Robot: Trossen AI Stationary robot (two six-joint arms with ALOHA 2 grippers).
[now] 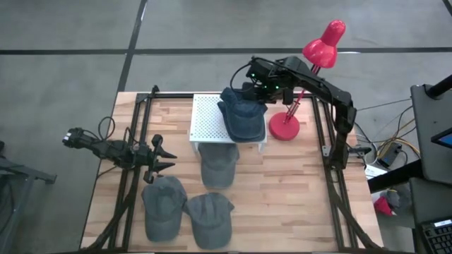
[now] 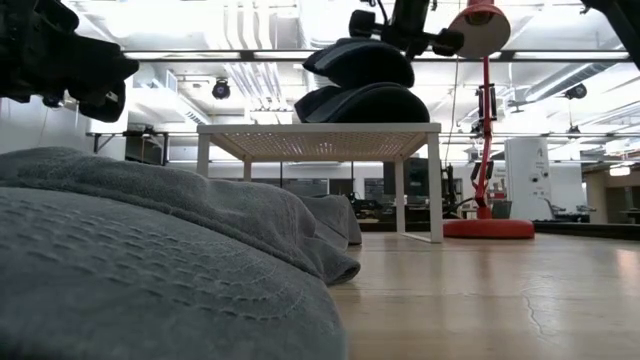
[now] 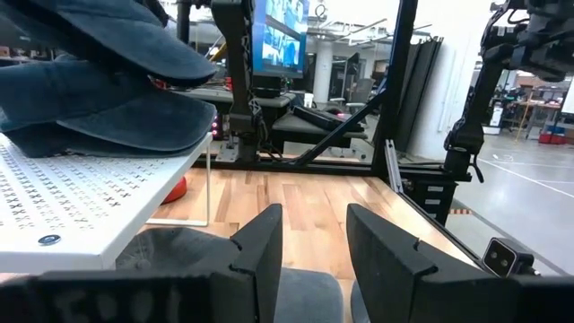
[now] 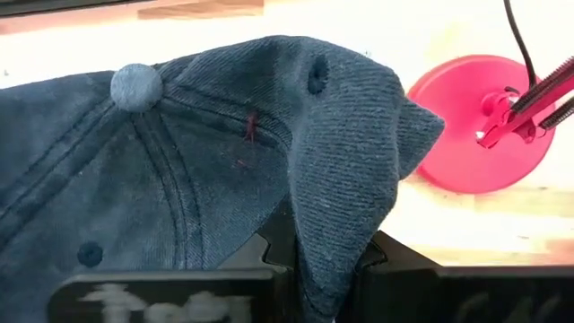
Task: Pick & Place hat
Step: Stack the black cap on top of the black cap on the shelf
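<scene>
Light wood-plank table (image 1: 296,197) w/ black frame rails along both sides. On it: white perforated stand (image 1: 206,118) at far centre, red lamp base (image 1: 284,127) just right of it, and 3 grey caps — one (image 1: 217,166) half under the stand's near edge, two (image 1: 164,207) (image 1: 210,219) side by side near-left.

You have five caps: two blue caps (image 1: 244,116) stacked upper centre, three grey caps (image 1: 217,168) lower centre. One rack (image 1: 206,118), one lamp (image 1: 311,67), two arms.
</scene>
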